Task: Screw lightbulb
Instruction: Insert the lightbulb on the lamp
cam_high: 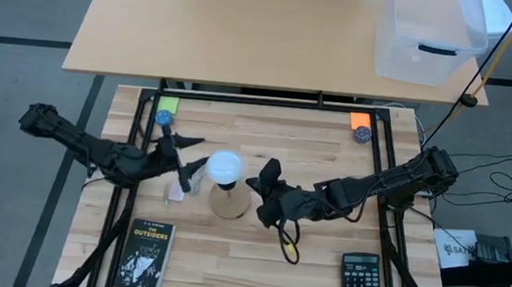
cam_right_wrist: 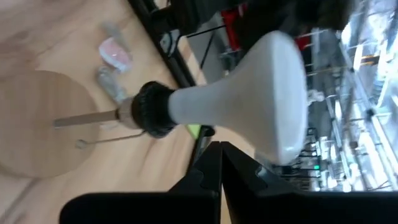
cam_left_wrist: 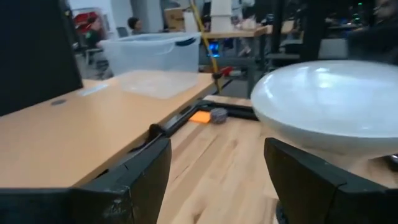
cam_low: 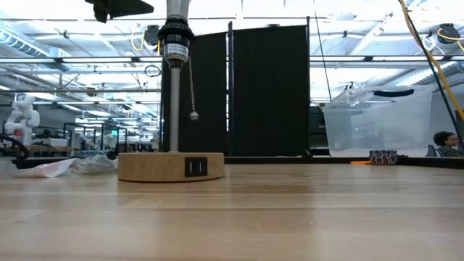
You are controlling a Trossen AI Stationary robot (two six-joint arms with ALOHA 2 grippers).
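The white lightbulb stands upright with its base in the black socket, atop the thin pole of a lamp stand with a round wooden foot. My left gripper hovers level just left of the globe, open, with nothing between its fingers. In the left wrist view the globe lies off to one side past one finger. My right gripper hovers just right of the bulb, shut and empty. In its wrist view the shut tips sit close beside the bulb's neck.
A book lies near the front left and a calculator near the front right. Crumpled plastic wrappers lie by the stand's foot. A pull chain hangs from the socket. A clear bin stands on the far desk.
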